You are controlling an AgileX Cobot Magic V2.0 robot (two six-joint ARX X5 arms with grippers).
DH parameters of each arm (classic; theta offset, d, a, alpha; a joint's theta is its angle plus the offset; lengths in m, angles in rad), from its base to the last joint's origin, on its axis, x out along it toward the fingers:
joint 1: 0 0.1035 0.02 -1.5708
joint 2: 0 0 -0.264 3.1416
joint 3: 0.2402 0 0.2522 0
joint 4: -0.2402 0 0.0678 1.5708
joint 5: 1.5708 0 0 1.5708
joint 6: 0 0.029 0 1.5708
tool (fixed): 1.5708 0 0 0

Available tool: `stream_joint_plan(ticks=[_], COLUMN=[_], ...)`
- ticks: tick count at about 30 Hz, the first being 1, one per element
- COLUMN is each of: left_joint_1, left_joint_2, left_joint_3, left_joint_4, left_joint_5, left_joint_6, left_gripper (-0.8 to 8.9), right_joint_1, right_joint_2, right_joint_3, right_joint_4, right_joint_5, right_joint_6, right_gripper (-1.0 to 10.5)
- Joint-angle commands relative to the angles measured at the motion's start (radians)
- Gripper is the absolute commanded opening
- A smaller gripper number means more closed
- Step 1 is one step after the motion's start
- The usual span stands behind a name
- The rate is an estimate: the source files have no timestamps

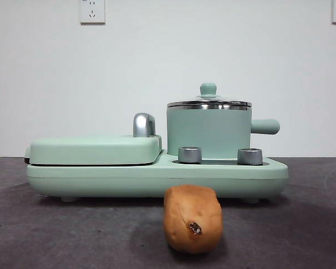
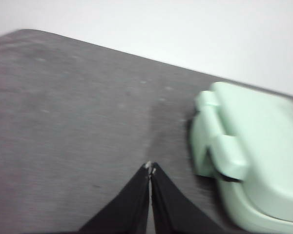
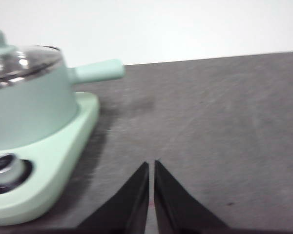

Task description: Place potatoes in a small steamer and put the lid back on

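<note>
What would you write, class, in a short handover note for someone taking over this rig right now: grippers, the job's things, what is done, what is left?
Left gripper: shut, empty, over bare table beside the griddle section.
Right gripper: shut, empty, over the table near the steamer's handle side.
Potato: lying on the table in front of the appliance base, untouched.
Small steamer: on the base, lid on it.
Done: nothing yet.
Left: take the lid off, put the potato in the steamer, put the lid back on.
</note>
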Motion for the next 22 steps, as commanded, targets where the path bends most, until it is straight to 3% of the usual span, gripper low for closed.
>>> stream_joint_plan(ticks=[1, 9, 16, 22], left_joint_1=[-0.015, -0.070, -0.118, -0.153], left_joint_2=[0.006, 0.107, 0.275, 0.435], left_joint_3=[0.047, 0.223, 0.430, 0.596], left_joint_4=[0.010, -0.052, -0.180, -0.227], left_joint_5=[0.093, 0.192, 0.323, 0.429], left_joint_6=[-0.082, -0.156, -0.165, -0.149], left_gripper=[0.08, 0.08, 0.08, 0.08], right_joint_1=[0.001, 0.001, 0.001, 0.001], right_joint_2=[0.003, 0.094, 0.254, 0.406], right_joint_3=[0.061, 0.281, 0.532, 0.722], right_joint_4=[-0.038, -0.184, -0.346, -0.443], right_joint_5=[-0.008, -0.078, -0.192, -0.362], right_joint_6=[0.092, 0.182, 0.173, 0.127], right_gripper=[0.1, 0.1, 0.1, 0.1])
